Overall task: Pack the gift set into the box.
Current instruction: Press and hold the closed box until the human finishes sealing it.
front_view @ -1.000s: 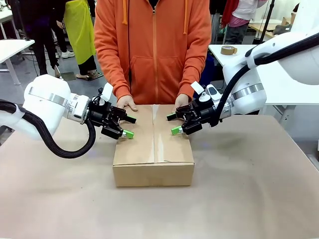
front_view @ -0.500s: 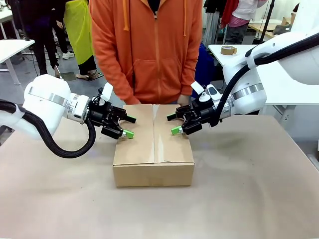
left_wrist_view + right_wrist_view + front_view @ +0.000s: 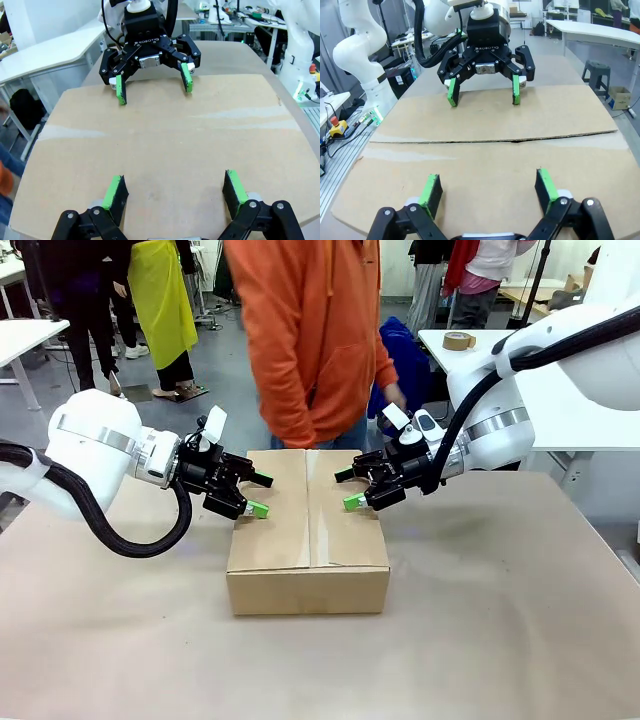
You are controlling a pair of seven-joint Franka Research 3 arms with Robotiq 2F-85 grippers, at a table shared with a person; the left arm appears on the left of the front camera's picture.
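The brown cardboard box [image 3: 308, 530] sits in the middle of the worktop [image 3: 500, 640] with its flaps shut. Its centre seam [image 3: 310, 510] runs straight from my side toward the far edge, and the box's long axis seems to lie along that same line, one short end facing me. My left jaws stand apart at the box's left top edge, their green pads [image 3: 257, 508] low over the cardboard; whether they touch it I cannot tell. My right jaws stand apart too, over the right top edge, gripping nothing. From each wrist I look across the flat lid at the opposite jaws, pointing back at me. Beyond the box a person in an orange hoodie [image 3: 310, 340] stands at the worktop's far side — turned sideways.
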